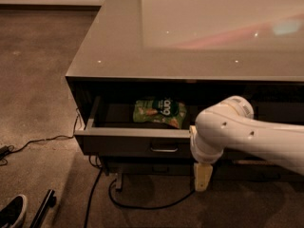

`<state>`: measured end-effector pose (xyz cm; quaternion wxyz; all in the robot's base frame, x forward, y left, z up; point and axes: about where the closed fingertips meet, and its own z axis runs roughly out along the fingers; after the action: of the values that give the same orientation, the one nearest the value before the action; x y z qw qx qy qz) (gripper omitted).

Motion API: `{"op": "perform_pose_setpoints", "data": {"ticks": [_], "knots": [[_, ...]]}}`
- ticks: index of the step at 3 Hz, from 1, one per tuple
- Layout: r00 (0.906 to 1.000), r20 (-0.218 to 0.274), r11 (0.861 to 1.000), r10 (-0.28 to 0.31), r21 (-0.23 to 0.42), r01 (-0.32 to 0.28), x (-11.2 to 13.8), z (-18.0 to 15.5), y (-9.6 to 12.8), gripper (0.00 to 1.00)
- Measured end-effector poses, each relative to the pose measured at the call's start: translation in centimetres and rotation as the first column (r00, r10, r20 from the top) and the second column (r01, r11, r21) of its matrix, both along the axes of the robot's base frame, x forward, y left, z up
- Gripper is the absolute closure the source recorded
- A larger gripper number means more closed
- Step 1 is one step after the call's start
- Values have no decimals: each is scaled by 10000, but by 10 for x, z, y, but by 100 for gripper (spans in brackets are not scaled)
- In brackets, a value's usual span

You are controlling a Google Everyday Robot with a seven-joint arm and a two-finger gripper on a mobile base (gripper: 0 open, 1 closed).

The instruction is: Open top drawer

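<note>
Dark grey-brown top drawer (121, 142) is showing a green snack bag (156, 112) under a glossy grey desk (109, 42)
Its top is gleaming with pinkish reflections, the snack bag is carrying white lettering, and the white arm (237, 132) is ending in a tan gripper (203, 176) hanging below the desk's front edge over mottled brown concrete floor

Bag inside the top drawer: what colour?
Green, camera view; bag lies in top drawer; gripper hangs below its front.
</note>
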<state>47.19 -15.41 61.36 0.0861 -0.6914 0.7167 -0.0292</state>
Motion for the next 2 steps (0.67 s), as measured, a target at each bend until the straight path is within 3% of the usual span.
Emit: {"op": "perform_pose_setpoints", "data": {"ticks": [2], "knots": [[9999,-109,9986,61,-520,-67,-36,-2,-12,41]]}}
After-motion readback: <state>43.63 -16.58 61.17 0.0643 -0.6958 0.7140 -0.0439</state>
